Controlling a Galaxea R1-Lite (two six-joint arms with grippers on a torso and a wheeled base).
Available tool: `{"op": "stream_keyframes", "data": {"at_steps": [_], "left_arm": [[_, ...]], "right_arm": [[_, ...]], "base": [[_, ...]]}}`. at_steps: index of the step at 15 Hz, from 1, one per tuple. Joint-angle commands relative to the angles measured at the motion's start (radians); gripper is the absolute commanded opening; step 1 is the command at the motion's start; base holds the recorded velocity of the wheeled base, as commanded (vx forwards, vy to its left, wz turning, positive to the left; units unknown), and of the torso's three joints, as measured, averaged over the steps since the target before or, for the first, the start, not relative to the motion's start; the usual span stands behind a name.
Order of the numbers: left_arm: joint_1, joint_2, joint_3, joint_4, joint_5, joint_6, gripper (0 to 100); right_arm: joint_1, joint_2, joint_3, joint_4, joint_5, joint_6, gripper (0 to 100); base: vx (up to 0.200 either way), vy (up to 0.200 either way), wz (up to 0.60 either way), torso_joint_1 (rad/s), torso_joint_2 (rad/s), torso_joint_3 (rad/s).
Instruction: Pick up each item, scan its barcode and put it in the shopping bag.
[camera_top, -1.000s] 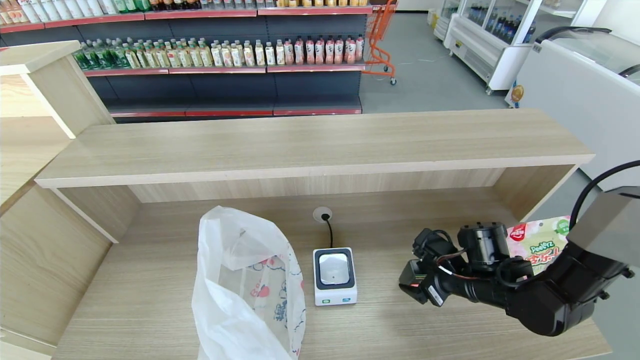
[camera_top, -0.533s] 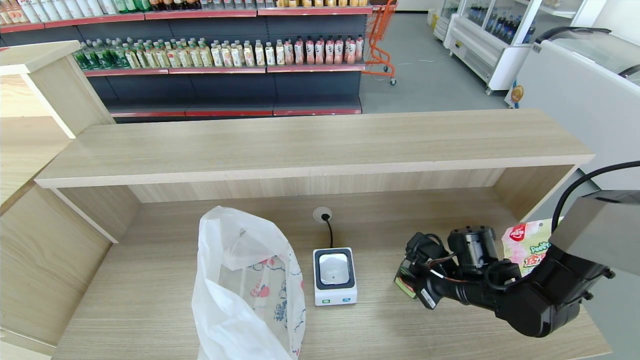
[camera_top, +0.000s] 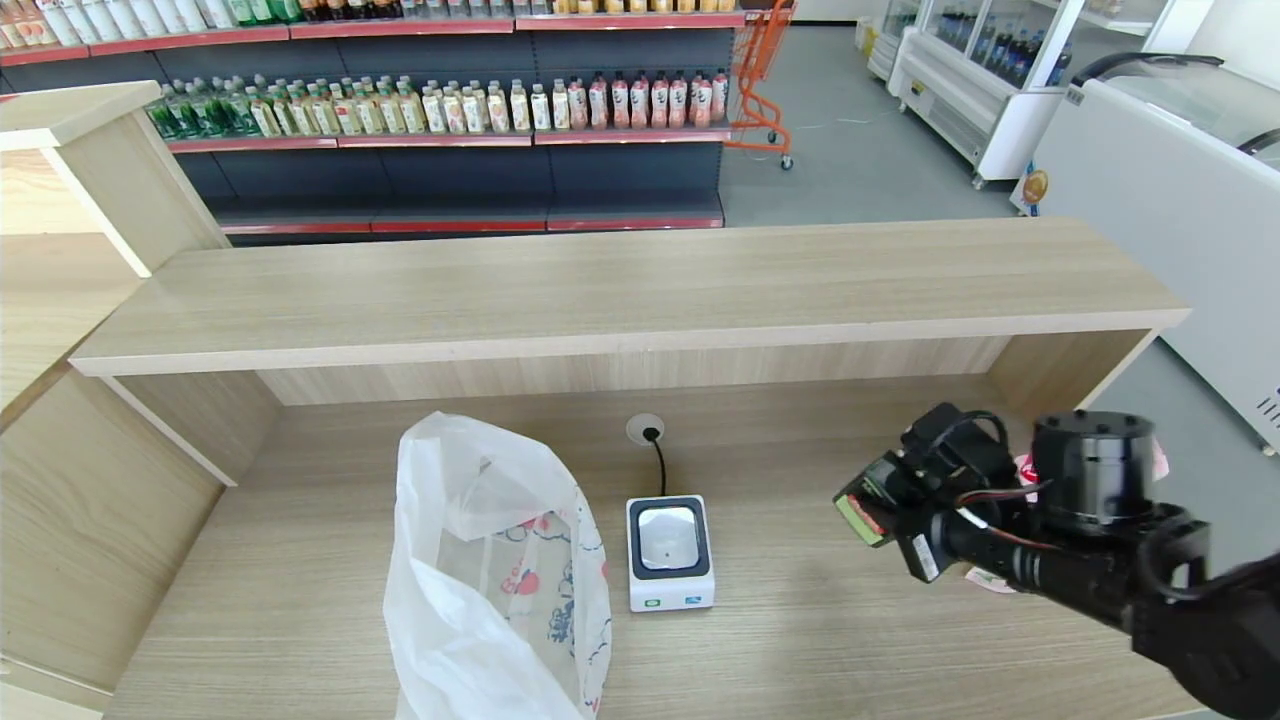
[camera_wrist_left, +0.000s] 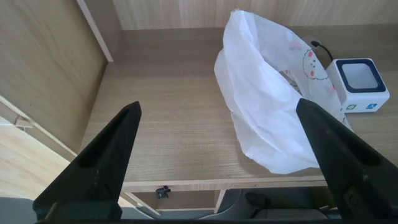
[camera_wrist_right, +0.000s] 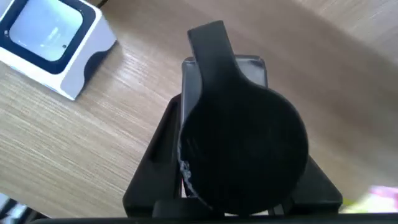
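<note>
A white plastic shopping bag (camera_top: 495, 580) stands open on the wooden counter (camera_top: 800, 640), with a pattern printed on it. Just right of it sits the white barcode scanner (camera_top: 669, 552), window facing up. My right gripper (camera_top: 868, 503) hangs over the counter's right part, well right of the scanner (camera_wrist_right: 53, 40). A pink and green snack packet (camera_top: 987, 579) lies under that arm, mostly hidden; its corner (camera_wrist_right: 380, 200) shows in the right wrist view. My left gripper (camera_wrist_left: 217, 162) is open and holds nothing, above the counter's left side, with the bag (camera_wrist_left: 273, 99) and scanner (camera_wrist_left: 360, 84) beyond it.
A raised wooden shelf (camera_top: 620, 285) runs along the counter's far side, and a wooden side wall (camera_top: 90, 500) closes the left end. The scanner's cable runs to a hole (camera_top: 645, 428) behind it. Bare counter lies between scanner and right arm.
The right arm mostly lifted. It now covers most of the snack packet. Bag and scanner have not moved.
</note>
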Motion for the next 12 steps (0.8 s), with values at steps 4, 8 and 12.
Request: {"op": "stream_keyframes", "data": {"at_steps": [4, 8, 12], "left_arm": [[-0.001, 0.0, 0.0, 0.0, 0.0, 0.0, 100], [-0.001, 0.0, 0.0, 0.0, 0.0, 0.0, 100], [-0.001, 0.0, 0.0, 0.0, 0.0, 0.0, 100]], "right_arm": [[0.019, -0.398, 0.102, 0.263, 0.355, -0.919, 0], [0.197, -0.35, 0.07, 0.392, 0.397, -1.62, 0], [0.375, -0.235, 0.036, 0.363, 0.394, -1.81, 0]], "base": [[0.0, 0.0, 0.0, 0.0, 0.0, 0.0], [0.0, 0.0, 0.0, 0.0, 0.0, 0.0], [0.0, 0.0, 0.0, 0.0, 0.0, 0.0]]}}
